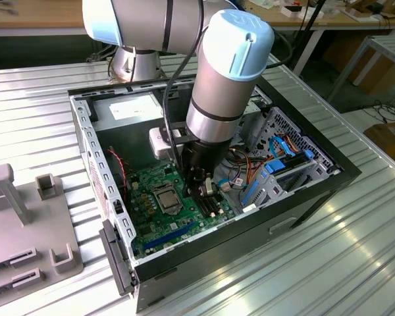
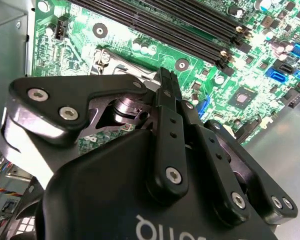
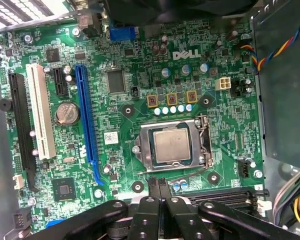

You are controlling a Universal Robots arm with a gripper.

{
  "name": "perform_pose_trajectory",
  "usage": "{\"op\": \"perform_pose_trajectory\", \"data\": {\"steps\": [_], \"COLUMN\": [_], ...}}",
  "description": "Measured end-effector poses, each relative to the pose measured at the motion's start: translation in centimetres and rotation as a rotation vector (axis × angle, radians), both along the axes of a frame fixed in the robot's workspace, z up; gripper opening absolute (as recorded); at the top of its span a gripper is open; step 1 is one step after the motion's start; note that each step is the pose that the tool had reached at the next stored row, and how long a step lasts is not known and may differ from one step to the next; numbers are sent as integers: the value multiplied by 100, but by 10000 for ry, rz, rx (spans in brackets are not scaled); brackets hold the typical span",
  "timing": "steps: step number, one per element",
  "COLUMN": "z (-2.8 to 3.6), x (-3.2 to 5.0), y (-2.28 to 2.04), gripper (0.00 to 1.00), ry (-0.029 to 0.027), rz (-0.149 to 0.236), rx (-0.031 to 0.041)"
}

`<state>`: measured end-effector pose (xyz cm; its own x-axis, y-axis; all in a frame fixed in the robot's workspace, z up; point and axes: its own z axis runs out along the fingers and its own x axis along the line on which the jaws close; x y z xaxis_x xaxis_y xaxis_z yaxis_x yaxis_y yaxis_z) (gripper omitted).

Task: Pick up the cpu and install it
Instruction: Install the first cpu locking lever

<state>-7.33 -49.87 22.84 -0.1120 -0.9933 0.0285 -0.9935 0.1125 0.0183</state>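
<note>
While claw (image 3: 158, 187) hovers above green board (image 3: 115, 160), fingers pressed together and holding nothing, we see cpu (image 3: 172, 144) seated in silver-framed socket (image 3: 146, 150); board lies inside open computer case (image 1: 316, 191) on desk (image 1: 355, 250).

A lab — robot arm (image 1: 217, 85), open computer case (image 1: 210, 191), metal workbench (image 1: 355, 250).
</note>
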Motion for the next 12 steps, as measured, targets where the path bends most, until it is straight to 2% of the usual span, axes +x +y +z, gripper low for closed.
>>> {"op": "perform_pose_trajectory", "data": {"steps": [9, 12], "z": [-67, -78], "x": [-2, -6], "y": [0, -7], "gripper": [11, 11], "ry": [0, 2], "rz": [66, 359], "rx": [112, 155]}}
